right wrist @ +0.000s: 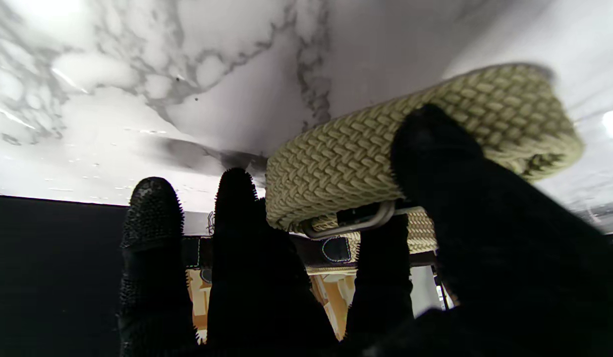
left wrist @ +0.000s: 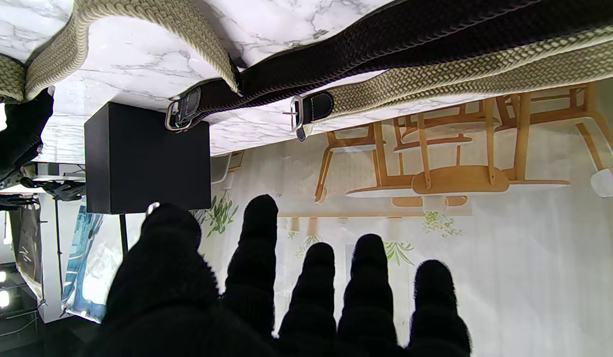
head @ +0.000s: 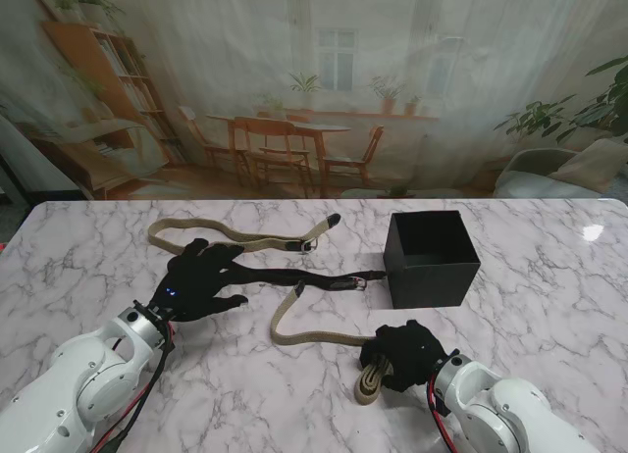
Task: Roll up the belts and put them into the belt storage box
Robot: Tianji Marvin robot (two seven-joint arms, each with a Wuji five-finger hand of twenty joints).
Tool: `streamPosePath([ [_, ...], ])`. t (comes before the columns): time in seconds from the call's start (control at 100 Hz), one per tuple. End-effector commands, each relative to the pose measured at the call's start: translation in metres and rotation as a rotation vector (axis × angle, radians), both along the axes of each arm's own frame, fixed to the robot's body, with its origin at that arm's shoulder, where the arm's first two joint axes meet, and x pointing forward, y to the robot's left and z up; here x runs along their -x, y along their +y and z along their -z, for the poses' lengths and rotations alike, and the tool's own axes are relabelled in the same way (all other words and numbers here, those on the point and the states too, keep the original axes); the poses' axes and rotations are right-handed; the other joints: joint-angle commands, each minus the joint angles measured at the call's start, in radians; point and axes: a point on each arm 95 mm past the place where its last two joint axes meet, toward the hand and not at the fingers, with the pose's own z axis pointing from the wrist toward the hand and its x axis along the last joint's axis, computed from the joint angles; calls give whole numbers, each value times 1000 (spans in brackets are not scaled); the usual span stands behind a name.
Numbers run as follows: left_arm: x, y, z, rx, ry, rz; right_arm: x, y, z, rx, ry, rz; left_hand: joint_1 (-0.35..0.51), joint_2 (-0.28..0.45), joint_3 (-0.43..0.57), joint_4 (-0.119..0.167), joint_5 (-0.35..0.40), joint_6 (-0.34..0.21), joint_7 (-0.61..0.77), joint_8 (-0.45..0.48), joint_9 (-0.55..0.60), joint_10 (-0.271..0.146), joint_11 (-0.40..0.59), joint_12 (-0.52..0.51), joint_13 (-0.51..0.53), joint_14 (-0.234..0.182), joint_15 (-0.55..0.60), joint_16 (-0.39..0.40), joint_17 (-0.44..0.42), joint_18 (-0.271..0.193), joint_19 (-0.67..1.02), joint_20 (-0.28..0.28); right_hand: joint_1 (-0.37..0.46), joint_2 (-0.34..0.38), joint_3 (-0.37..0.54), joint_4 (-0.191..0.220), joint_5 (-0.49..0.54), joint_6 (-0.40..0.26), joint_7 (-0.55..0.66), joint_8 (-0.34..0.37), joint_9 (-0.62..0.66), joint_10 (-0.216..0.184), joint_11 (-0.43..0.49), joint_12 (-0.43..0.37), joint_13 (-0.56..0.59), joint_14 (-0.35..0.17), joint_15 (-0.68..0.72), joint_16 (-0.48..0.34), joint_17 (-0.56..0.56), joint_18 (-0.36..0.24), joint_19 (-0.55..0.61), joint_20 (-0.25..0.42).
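Gripping the rolled end of a tan belt, the right hand sits on the desk near me, right of centre. In its wrist view the thumb presses on the woven roll while the other fingers reach beneath it, and a metal buckle bar shows at the roll's edge. The rest of that belt curves left and away toward the black belt.

The left hand lies flat with fingers spread, holding nothing; from the stand it rests over the near end of the black belt. Its wrist view shows the fingers splayed and free.

A second tan belt lies farther from me, behind the left hand. The black box stands open-topped, right of centre, with the black belt's buckle just beside its left wall.
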Motion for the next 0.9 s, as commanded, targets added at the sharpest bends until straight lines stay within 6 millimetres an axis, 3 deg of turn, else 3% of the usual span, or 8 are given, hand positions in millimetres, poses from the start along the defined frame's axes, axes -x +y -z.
streamPosePath([
  [0.0,0,-1,3,-6,16,0,3,-1,9,7,15,12,2,42,-22,13,-12,19,-2,-6,-39,11,-17,-10,-17,10,-27,0,-20,31,-39,-12,-11,52,27,20,142,97,440,41,95,-120,44,9,44,-24,18,8,17,32,21,-5],
  [0.14,0,-1,3,-6,16,-1,1,0,11,-19,-15,24,2,41,-22,13,-11,18,-1,-6,-41,13,-18,-10,-19,13,-27,0,-20,31,-40,-12,-15,57,15,23,113,87,493,39,196,-205,201,118,95,-57,45,45,31,1,46,14],
  [0.47,0,-1,3,-6,15,0,-1,-1,13,-65,-52,48,1,41,-22,13,-11,20,-1,-6,-40,11,-18,-10,-18,11,-27,0,-20,30,-42,-13,15,52,12,23,23,33,431,193,379,-250,529,409,239,-50,116,95,74,-28,52,-25],
  [0.58,0,-1,3,-6,15,0,-1,-1,14,-68,-68,44,0,41,-22,13,-12,19,-1,-6,-40,11,-18,-10,-18,12,-27,0,-20,32,-42,-12,31,69,8,26,-44,50,313,139,426,-285,581,423,292,-90,164,135,81,-34,66,-20],
  [0.71,0,-1,3,-6,14,1,-2,-2,16,-68,-73,36,1,40,-22,13,-11,19,-1,-6,-40,11,-18,-10,-17,12,-27,0,-20,31,-42,-12,15,105,33,57,-95,33,-65,149,462,-295,594,394,319,-109,178,183,75,-29,64,13],
  [0.75,0,-1,3,-6,15,1,-2,-2,17,-67,-72,32,1,41,-22,13,-12,18,-1,-6,-40,11,-18,-10,-17,11,-27,0,-20,30,-43,-12,15,112,31,65,-182,-5,-204,67,480,-294,588,384,333,-114,189,192,75,-28,67,27],
  [0.8,0,-1,3,-6,15,1,-2,-3,18,-66,-69,29,1,41,-22,13,-12,19,-1,-6,-41,11,-18,-10,-17,11,-27,0,-20,31,-43,-12,20,122,32,70,-286,-61,-199,-56,493,-289,584,382,346,-114,194,200,77,-28,64,43],
  [0.89,0,-1,3,-6,14,1,-2,-2,20,-75,-75,25,1,41,-21,13,-13,19,-2,-6,-41,11,-18,-10,-17,11,-27,0,-19,31,-43,-12,25,144,31,84,-375,-105,-182,-79,525,-286,571,359,370,-111,213,209,88,-28,74,52],
])
